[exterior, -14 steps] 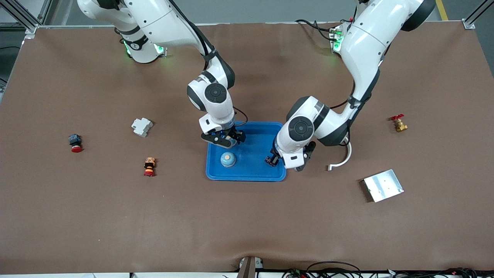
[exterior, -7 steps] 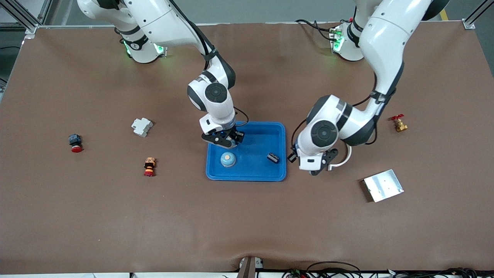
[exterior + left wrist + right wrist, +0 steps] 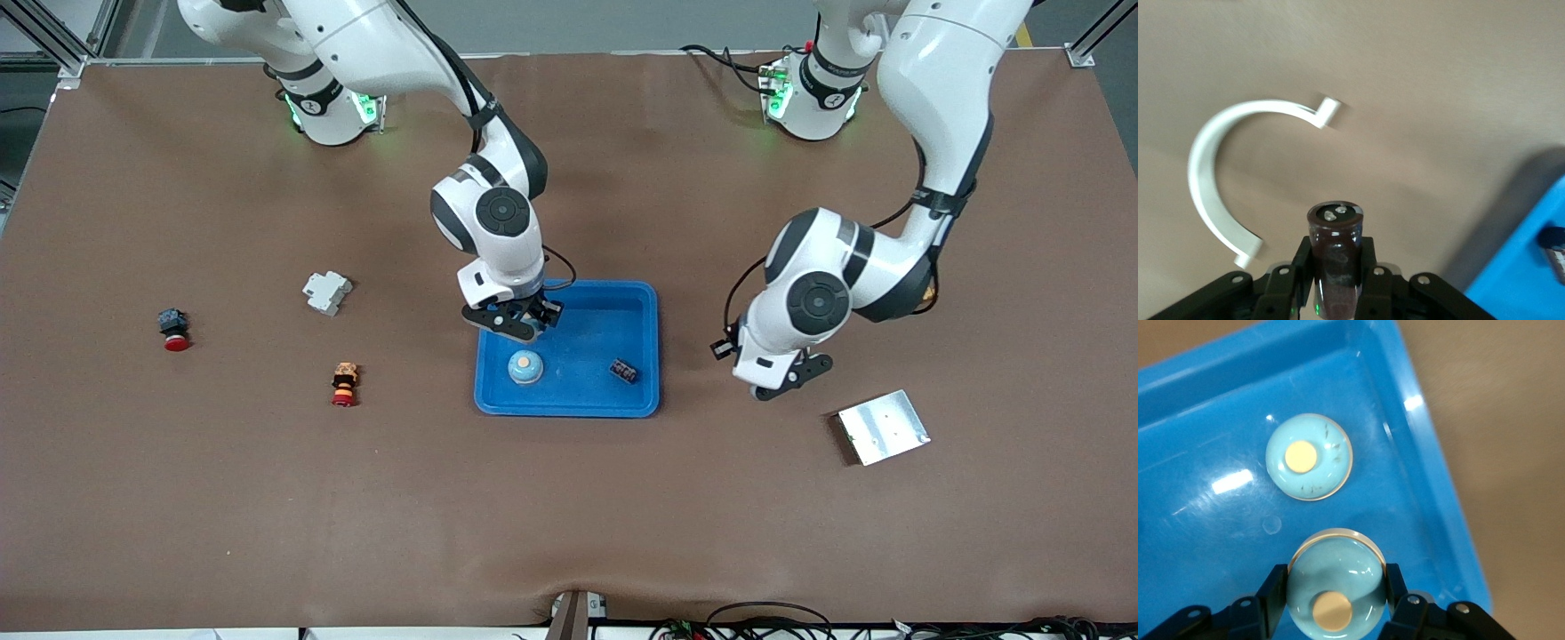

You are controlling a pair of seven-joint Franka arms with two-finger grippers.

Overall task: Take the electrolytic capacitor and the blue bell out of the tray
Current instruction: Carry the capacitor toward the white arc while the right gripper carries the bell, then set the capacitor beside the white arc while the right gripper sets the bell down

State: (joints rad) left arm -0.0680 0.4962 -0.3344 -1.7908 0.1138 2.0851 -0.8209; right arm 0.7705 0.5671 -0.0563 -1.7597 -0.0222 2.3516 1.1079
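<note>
So I count two bells — one (image 3: 525,366) lying in the blue tray (image 3: 569,404), one (image 3: 1332,592) clamped in my right end effector (image 3: 514,324) over that tray — and two capacitors: one (image 3: 624,371) in the tray, one (image 3: 1335,253) gripped by my left end effector (image 3: 782,384) over the desk (image 3: 569,516). From the front the held pieces are hidden by the fingers, and the white curved bracket (image 3: 1225,187) shows only in the left wrist view.

A robotics lab — brown-covered table (image 3: 178,498) framed by aluminium rails (image 3: 53,40).
</note>
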